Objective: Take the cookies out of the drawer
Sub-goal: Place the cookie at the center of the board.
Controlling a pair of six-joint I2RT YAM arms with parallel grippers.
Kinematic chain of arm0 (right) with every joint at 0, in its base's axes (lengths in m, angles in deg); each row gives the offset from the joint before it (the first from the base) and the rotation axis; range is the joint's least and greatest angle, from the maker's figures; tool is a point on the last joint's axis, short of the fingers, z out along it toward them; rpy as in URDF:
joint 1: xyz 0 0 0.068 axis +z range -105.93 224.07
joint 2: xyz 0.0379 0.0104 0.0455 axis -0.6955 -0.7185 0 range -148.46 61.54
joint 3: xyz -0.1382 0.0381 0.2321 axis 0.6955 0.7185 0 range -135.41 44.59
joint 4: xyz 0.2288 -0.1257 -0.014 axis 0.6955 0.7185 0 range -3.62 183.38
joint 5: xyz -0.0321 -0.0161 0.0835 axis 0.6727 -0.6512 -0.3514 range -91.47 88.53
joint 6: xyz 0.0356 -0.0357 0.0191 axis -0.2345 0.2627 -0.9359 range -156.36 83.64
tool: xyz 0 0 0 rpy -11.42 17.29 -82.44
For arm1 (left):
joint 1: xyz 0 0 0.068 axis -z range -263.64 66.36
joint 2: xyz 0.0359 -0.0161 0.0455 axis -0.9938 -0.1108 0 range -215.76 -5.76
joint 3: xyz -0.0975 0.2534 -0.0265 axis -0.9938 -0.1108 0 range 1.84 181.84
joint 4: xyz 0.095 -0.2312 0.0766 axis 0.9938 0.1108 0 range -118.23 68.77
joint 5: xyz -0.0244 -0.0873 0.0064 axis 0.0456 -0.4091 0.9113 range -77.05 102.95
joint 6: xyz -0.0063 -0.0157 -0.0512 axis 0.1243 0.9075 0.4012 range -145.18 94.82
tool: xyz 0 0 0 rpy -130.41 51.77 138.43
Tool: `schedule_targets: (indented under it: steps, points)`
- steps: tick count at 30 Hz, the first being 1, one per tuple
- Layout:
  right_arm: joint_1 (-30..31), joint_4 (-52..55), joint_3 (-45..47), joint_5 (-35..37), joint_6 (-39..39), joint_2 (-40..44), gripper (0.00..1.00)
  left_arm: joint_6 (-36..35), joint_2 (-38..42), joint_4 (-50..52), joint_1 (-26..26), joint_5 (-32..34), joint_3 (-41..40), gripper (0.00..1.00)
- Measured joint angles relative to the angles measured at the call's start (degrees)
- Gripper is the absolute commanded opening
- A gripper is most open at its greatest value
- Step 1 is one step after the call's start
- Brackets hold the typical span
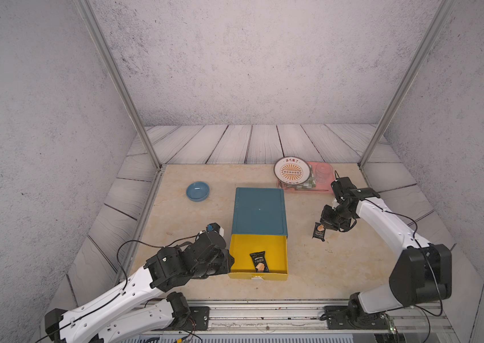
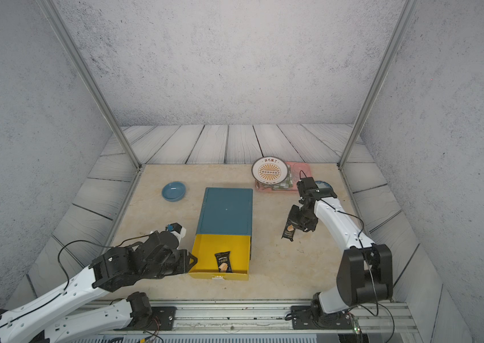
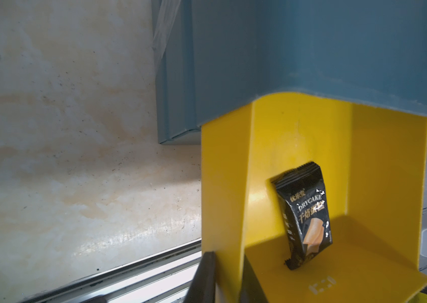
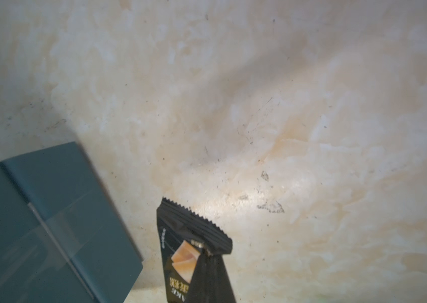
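my right gripper (image 1: 326,227) is closed on a black cookie packet (image 1: 319,232), right of the blue box (image 1: 260,209). my left gripper (image 1: 230,262) clamps the yellow drawer (image 1: 242,248) wall; a second packet (image 1: 259,262) lies inside.

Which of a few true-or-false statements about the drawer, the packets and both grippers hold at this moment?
1. The yellow drawer stands open, out of the teal cabinet. True.
2. The drawer is empty. False: one black cookie packet lies in it.
3. The right gripper grips a second black packet beside the cabinet, outside the drawer. True.
4. The left gripper holds a packet. False: its fingers straddle the drawer's side wall.
5. A packet sits in the blue bowl. False: the bowl is empty.
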Motion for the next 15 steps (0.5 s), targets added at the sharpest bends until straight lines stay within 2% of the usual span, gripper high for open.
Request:
schedule_targets:
  steps: [1, 2, 4, 7, 11, 15]
  points:
    - [-0.79, -1.6, 0.55, -0.44, 0.42, -1.4, 0.0, 0.0, 0.0, 0.02, 0.0, 0.02, 0.0, 0.17]
    - [-1.33, -2.93, 1.07, -0.74, 0.76, -2.27, 0.05, 0.0, -0.02, 0.0, 0.0, 0.02, 0.0, 0.17]
    - [-2.29, -5.16, 1.95, -1.09, 1.33, -3.65, 0.24, 0.0, -0.02, 0.0, 0.0, 0.07, 0.0, 0.17]
    - [-3.41, -7.15, 1.92, -1.7, 2.32, -4.96, 0.39, 0.0, -0.13, -0.02, 0.02, 0.04, 0.02, 0.17]
    - [-3.74, -6.95, 1.29, -2.14, 3.82, -4.98, 0.44, -0.02, -0.35, -0.09, 0.02, 0.0, 0.07, 0.17]
    - [-3.56, -5.27, -0.81, -5.31, 4.24, -0.42, 0.42, -0.11, -0.94, -0.46, 0.07, 0.48, 0.24, 0.17]
